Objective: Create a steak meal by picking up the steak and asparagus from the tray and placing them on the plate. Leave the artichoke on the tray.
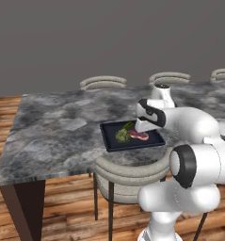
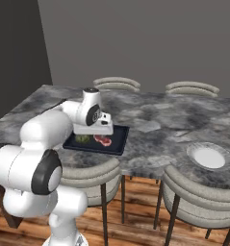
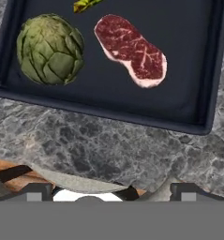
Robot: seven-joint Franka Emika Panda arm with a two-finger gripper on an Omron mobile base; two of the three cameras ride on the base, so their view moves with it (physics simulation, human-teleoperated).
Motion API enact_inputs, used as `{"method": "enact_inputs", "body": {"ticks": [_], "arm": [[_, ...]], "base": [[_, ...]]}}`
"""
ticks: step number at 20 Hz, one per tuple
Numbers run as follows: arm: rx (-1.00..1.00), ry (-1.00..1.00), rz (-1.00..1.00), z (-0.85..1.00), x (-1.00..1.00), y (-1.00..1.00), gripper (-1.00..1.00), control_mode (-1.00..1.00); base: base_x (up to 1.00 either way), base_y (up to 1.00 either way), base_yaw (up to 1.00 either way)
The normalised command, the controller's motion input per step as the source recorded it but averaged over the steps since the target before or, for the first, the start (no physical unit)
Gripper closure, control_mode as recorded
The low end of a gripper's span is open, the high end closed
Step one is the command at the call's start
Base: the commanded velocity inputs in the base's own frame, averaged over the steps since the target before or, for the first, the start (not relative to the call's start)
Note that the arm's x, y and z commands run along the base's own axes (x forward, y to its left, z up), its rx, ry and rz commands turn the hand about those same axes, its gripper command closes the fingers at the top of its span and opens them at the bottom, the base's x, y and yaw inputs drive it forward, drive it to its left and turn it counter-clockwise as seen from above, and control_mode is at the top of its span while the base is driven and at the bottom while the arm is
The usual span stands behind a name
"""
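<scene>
The black tray (image 3: 108, 114) lies on the marble table near its front edge. On it the raw red steak (image 3: 130, 50) sits at the right and the round green artichoke (image 3: 50, 49) at the left. Just the tip of the asparagus (image 3: 85, 4) pokes in at the top edge of the hand view. My gripper (image 3: 111, 192) hovers over the tray's near rim, open, fingertips (image 3: 36, 192) wide apart with nothing between them. From the base, my hand partly covers the tray (image 1: 154, 139); the steak (image 1: 139, 135), artichoke (image 1: 122, 135) and asparagus (image 1: 128, 126) show beside it. The pale plate (image 2: 209, 157) rests far to the right.
A grey chair (image 1: 128, 172) stands tucked under the table edge right in front of the tray. Another chair (image 2: 198, 190) is below the plate, and more line the far side. The marble tabletop (image 2: 155, 120) stretches between tray and plate.
</scene>
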Motion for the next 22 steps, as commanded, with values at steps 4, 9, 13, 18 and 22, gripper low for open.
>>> {"method": "enact_inputs", "body": {"ticks": [4, 9, 13, 18, 22], "arm": [[0.0, -0.04, 0.18, -0.62, 0.16, -0.02, -1.0, -1.0], [0.0, -0.01, 0.18, -0.37, 0.29, -0.14, -1.0, -1.0], [0.0, 0.01, 0.13, 0.0, 0.41, -0.1, -1.0, -1.0], [0.0, 0.03, 0.05, -0.04, 0.48, 0.0, -1.0, -1.0], [0.0, 0.0, 0.01, -0.23, 0.35, 0.0, -1.0, -1.0]], "base": [[0.0, 0.0, 0.0], [0.0, 0.0, 0.0], [0.0, 0.0, 0.0], [0.0, 0.0, 0.0], [0.0, 0.0, 0.0]]}}
